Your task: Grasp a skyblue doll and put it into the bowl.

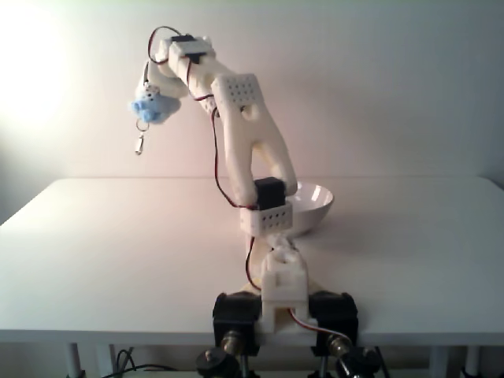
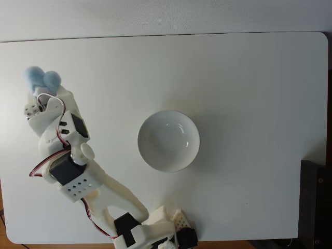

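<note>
The skyblue doll [image 1: 151, 106] is a small fluffy pale-blue plush, held high above the table at the upper left of a fixed view, its metal keychain clip [image 1: 139, 144] dangling below. In the top-down fixed view the skyblue doll [image 2: 41, 79] pokes out past the arm's tip at the far left. My gripper [image 1: 155, 88] is shut on it, well above the tabletop. The bowl [image 2: 168, 140], round, glossy white and empty, sits mid-table to the right of the arm. From the front, the arm partly hides the bowl [image 1: 315, 206].
The white table [image 2: 249, 78] has open surface around the bowl. The arm's base [image 1: 282, 303] is clamped at the near table edge. A dark object [image 2: 316, 202] sits off the table's right edge in the top-down view.
</note>
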Motion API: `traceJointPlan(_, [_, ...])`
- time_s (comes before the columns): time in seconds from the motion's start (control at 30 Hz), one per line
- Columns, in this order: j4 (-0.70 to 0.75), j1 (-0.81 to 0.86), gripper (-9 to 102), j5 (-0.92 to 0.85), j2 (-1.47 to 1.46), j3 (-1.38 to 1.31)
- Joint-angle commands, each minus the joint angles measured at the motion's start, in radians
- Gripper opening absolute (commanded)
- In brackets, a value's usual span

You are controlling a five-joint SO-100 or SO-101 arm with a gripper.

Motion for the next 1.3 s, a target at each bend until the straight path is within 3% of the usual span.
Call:
traceJointPlan(0.0, [0.110,0.043,0,0.006,0.120,-0.008])
traceJointPlan(0.2, [0.324,0.100,0,-0.005,0.264,-0.008])
traceJointPlan(0.57, [0.495,0.311,0,-0.006,0.393,-0.008])
traceJointPlan(0.83, [0.739,0.416,0,-0.009,0.388,-0.008])
traceJointPlan(1.27, [0.874,0.420,0,-0.009,0.382,0.054])
